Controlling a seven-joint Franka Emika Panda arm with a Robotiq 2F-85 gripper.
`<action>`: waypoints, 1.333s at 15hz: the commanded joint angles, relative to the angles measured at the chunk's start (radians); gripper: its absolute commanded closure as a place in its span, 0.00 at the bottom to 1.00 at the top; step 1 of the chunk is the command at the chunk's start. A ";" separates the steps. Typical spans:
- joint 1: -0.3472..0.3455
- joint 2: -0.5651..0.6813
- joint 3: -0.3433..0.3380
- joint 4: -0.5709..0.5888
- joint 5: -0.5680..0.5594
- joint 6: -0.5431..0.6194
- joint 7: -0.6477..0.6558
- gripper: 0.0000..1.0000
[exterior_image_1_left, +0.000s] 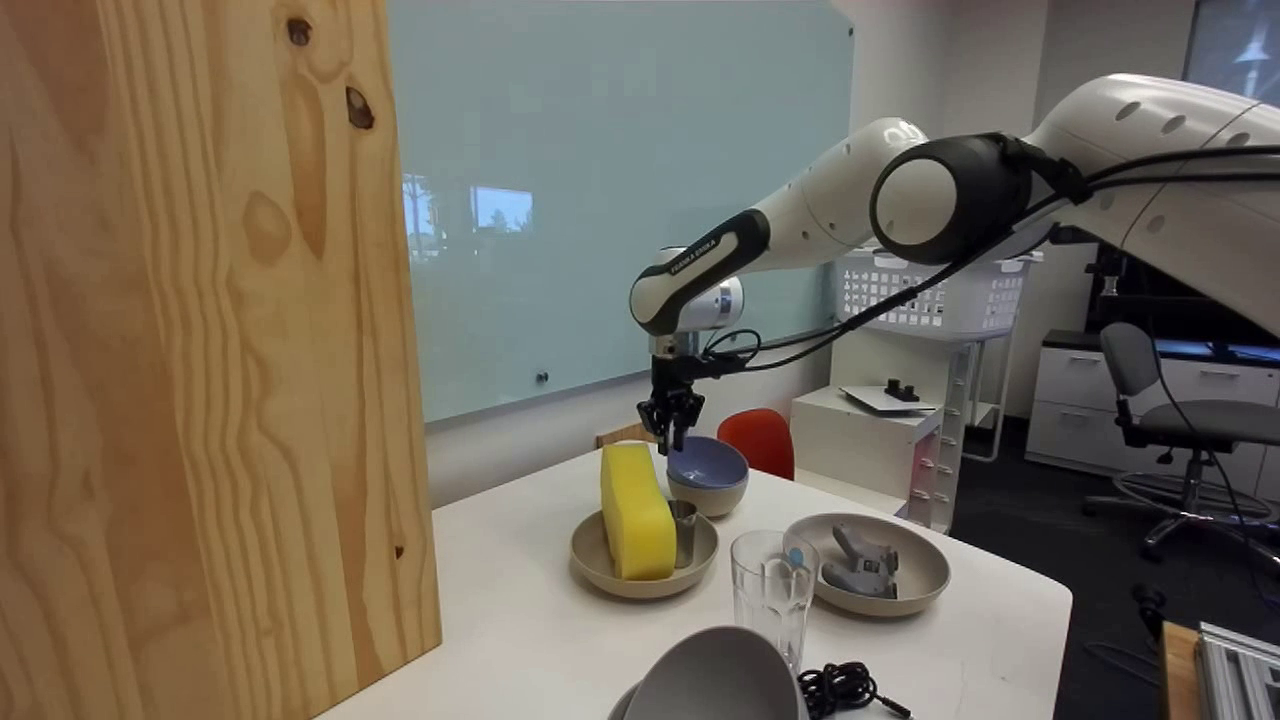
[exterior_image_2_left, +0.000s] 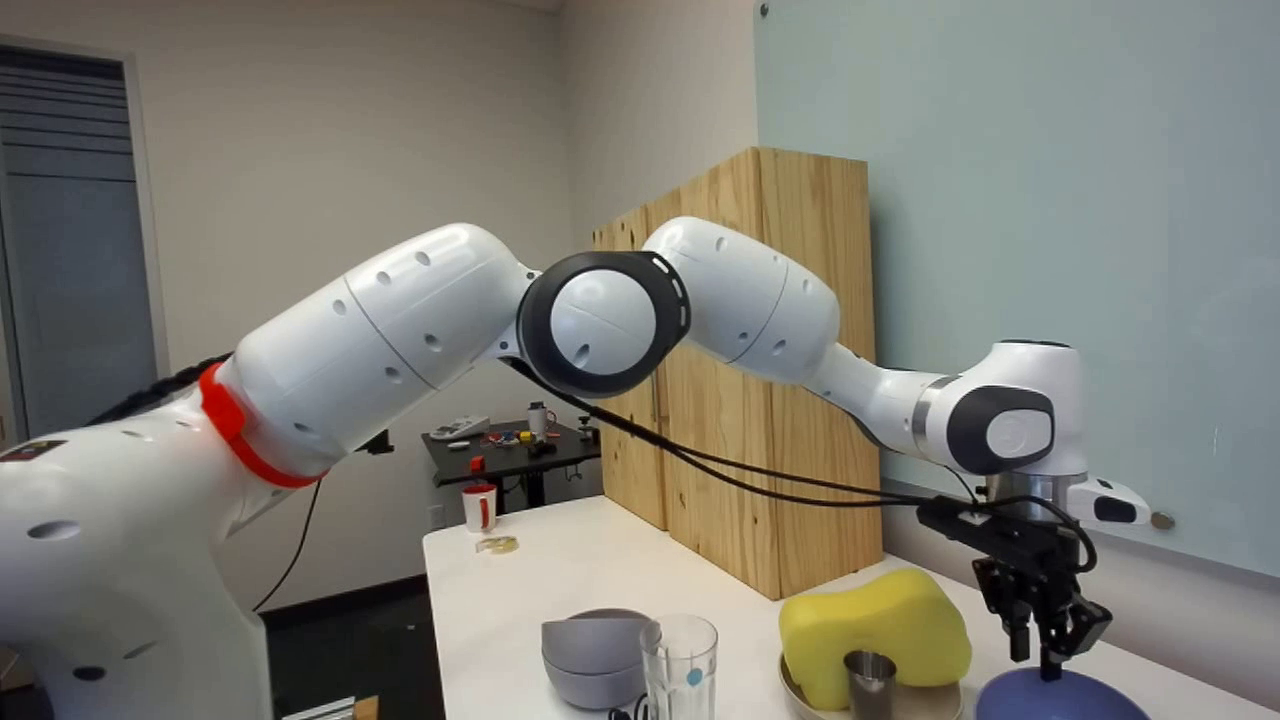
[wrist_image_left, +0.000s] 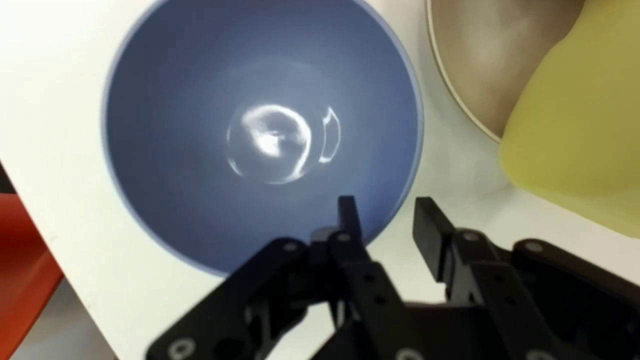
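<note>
- Wrist view: the gripper (wrist_image_left: 386, 202) hangs with its fingers apart, across the right rim of the blue bowl (wrist_image_left: 262, 132); a yellow sponge (wrist_image_left: 575, 140) is farther right.
- In an exterior view: the bowl sits on the table (exterior_image_1_left: 500, 600), far and right of the sponge's dish (exterior_image_1_left: 590, 570).
- In an exterior view: a steel cup (exterior_image_2_left: 870, 685) stands on the sponge's near side, left of the bowl.

Bright reflections on the glass board (exterior_image_1_left: 620, 190) — glare in the bowl (wrist_image_left: 262, 137)

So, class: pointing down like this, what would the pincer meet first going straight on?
Most likely the blue bowl: in the wrist view, its rim appears between the tips of the open pincer, though depth is unclear.
</note>
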 joint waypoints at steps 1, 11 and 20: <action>0.007 0.052 -0.007 0.109 -0.005 -0.062 0.014 0.33; 0.025 0.048 0.050 0.220 0.053 -0.163 0.027 0.00; 0.040 -0.082 0.087 0.143 0.065 -0.215 0.081 0.00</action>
